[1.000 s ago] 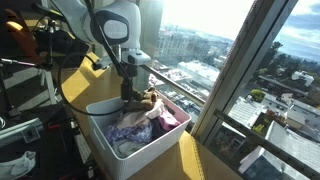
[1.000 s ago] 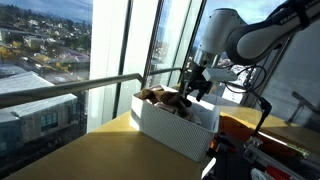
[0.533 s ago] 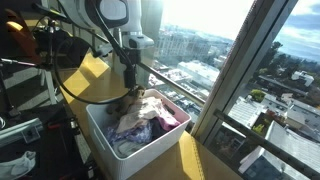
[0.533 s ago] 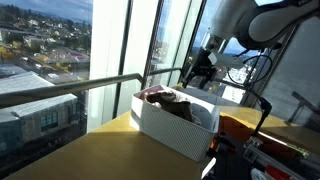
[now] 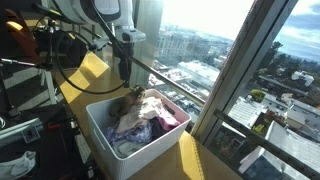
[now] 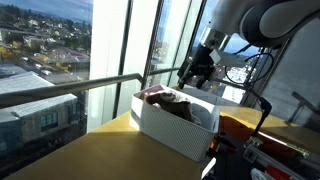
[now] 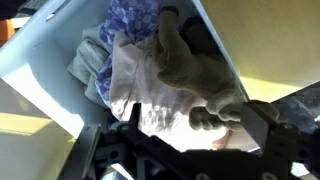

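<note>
Wore smooth white shells along the arm (image 5: 108,12), rounded and bulging at each joint, with darker grey bands between the links in both exterior views. Ended in a black gripper (image 5: 124,82), slim and boxy, nearly a silhouette against the bright window. Trailed a thick black cable (image 5: 64,88) in a wide loop beside the links. Showed, in the wrist view, matte black finger links (image 7: 128,140) built of open struts, with round pivot pins and blunt dark ends.

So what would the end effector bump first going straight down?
Probably the brown soft thing atop the clothes in the white bin, below the open end effector, though depth is unclear.
</note>
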